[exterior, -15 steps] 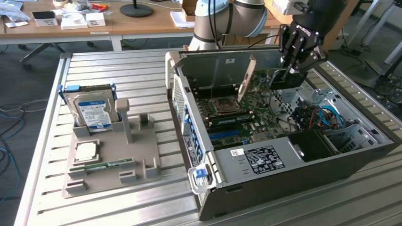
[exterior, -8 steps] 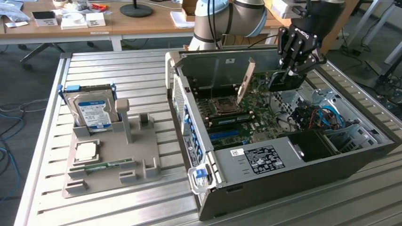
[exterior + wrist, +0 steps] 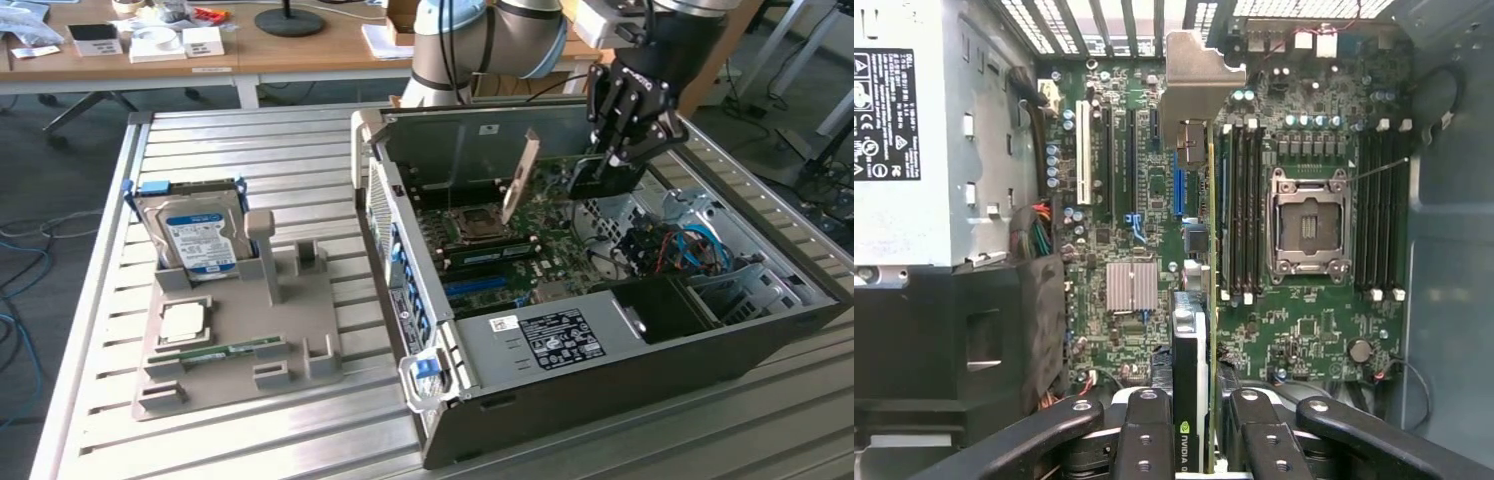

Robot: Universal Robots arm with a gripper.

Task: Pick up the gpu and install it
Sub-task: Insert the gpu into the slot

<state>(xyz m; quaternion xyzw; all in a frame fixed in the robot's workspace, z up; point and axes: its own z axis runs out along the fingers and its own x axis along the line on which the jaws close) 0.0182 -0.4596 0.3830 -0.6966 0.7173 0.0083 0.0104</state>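
The gpu (image 3: pixel 1190 345) sits clamped edge-on within the hand (image 3: pixel 1199 415).

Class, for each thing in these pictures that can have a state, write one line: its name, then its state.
computer case, lying on its side, side panel off.
gpu, gripped on edge, upright above the motherboard inside the computer case.
gripper, fingers shut on the gpu.
hard drive, standing upright in the grey holder.
memory stick, standing on its long edge in the grey holder.
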